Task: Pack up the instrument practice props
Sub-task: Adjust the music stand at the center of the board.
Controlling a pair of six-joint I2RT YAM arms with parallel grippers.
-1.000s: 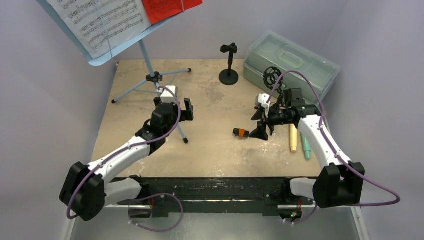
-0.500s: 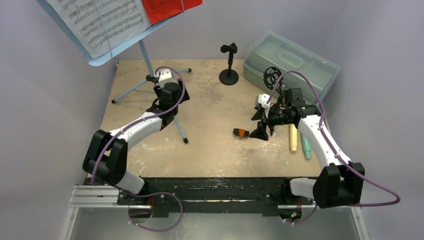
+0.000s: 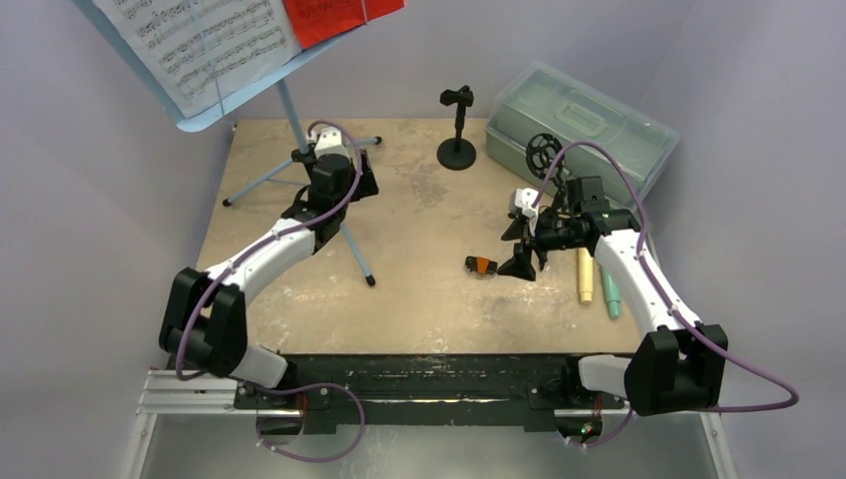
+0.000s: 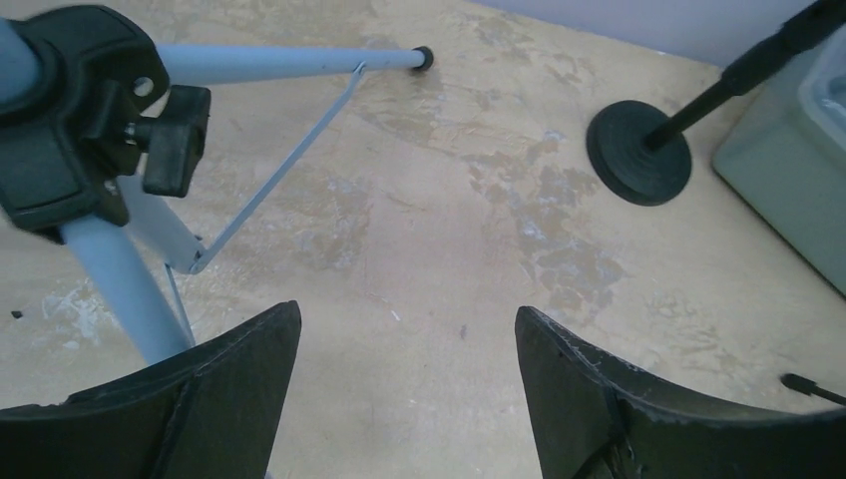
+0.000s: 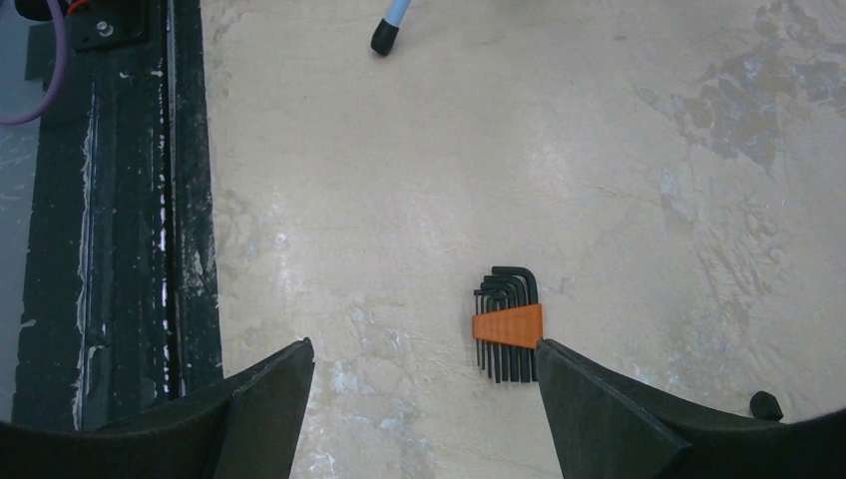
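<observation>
My left gripper (image 4: 407, 317) has swung away from the middle of the table (image 3: 419, 289) and now sits right beside the black tripod hub (image 4: 60, 120) of the pale-blue sheet-music rack (image 3: 205, 122). Its fingers are spread wide with nothing between them. In the left wrist view the hub and its knob lie just left of my left finger, not yet between the two, and one tripod leg (image 4: 279, 62) runs off across the board. My right gripper (image 5: 424, 349) has not moved over the same span. It hangs spread and empty above the orange-banded hex key set (image 5: 507, 324).

I read this as the approach to the stand: the rack is upright on its legs at the far left, with the white page (image 3: 190, 40) and red page (image 3: 334, 15) resting on it. Nothing looks packed yet. The cream microphone (image 3: 585, 274) and teal microphone (image 3: 610, 296) lie side by side near my right arm, one black mic holder (image 3: 458, 125) stands at the back, and the grey-green case (image 3: 579, 118) is shut. Next I likely need to shift left to bring the hub between my fingers
</observation>
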